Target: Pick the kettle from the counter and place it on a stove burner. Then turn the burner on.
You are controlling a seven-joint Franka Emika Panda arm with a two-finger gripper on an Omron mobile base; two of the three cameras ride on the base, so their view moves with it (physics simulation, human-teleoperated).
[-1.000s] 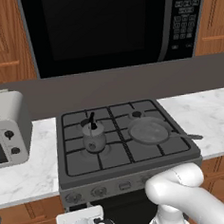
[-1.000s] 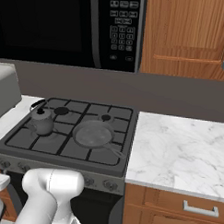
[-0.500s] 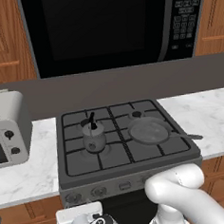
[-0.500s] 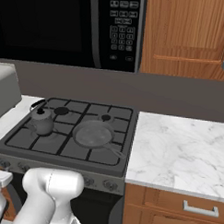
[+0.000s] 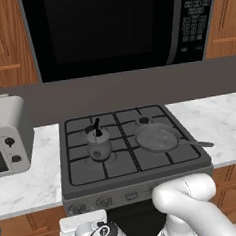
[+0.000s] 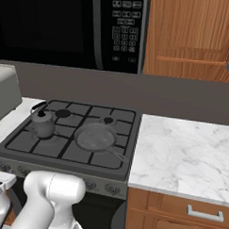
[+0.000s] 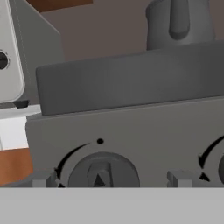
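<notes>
The dark grey kettle (image 5: 98,144) (image 6: 43,125) stands upright on the left grates of the stove, free of any grip; its lower body rises above the stove's edge (image 7: 179,24) in the hand view. A round black stove burner cap (image 6: 63,113) lies just behind it. What is under the kettle is hidden. My gripper (image 7: 111,179) is open, low in front of the stove's front panel, its two tips on either side of a round dark knob (image 7: 103,173). The white marble counter (image 5: 216,127) (image 6: 180,152) flanks the stove.
A flat grey pan (image 5: 156,137) (image 6: 95,137) sits on the right grates, its handle pointing toward the right counter. A grey toaster oven (image 5: 6,139) stands on the left counter. A black microwave (image 5: 107,25) hangs above. A second knob (image 7: 218,168) is to the right.
My hand has crept slightly forward and up, low in front of the stove panel. The kettle and pan have not moved.
</notes>
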